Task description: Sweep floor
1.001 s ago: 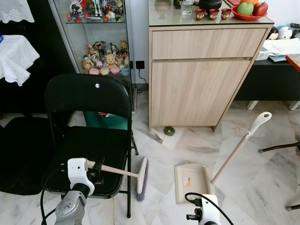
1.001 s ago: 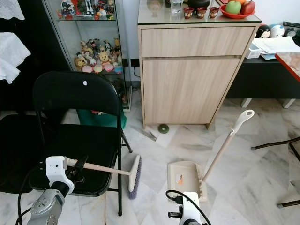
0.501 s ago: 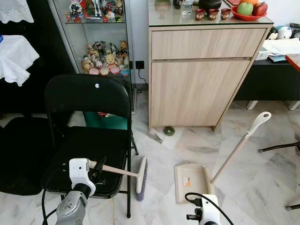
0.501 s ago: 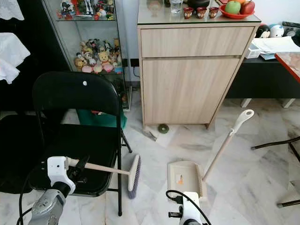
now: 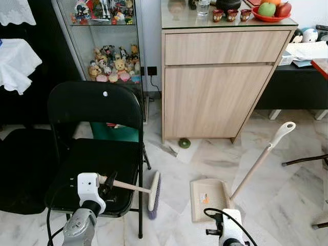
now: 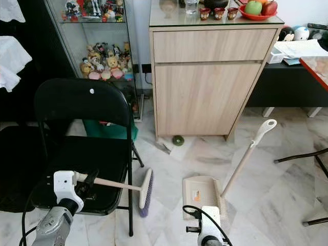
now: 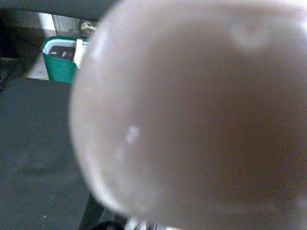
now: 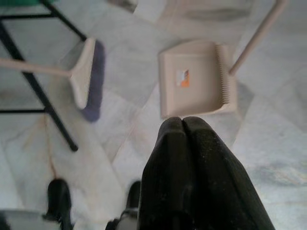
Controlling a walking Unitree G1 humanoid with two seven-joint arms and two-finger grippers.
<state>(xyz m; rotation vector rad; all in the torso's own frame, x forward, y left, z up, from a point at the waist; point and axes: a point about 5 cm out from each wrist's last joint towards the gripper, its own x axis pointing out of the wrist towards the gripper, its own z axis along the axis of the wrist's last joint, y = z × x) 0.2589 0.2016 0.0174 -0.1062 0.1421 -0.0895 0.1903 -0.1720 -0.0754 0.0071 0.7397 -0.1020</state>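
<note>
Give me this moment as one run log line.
task: sweep floor | left gripper: shut on broom handle, head beside black chair | right gripper: shut, empty | dustpan: on floor

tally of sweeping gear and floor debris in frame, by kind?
broom: 1, handle in left gripper
dustpan: 1
green round piece by the cabinet: 1
grey scrap beside it: 1
Total: 4

1 broom (image 5: pixel 152 190), 1 dustpan (image 5: pixel 209 199), at least 2 chairs, 1 cabinet (image 5: pixel 215 82), 3 cups (image 5: pixel 231 15).
</note>
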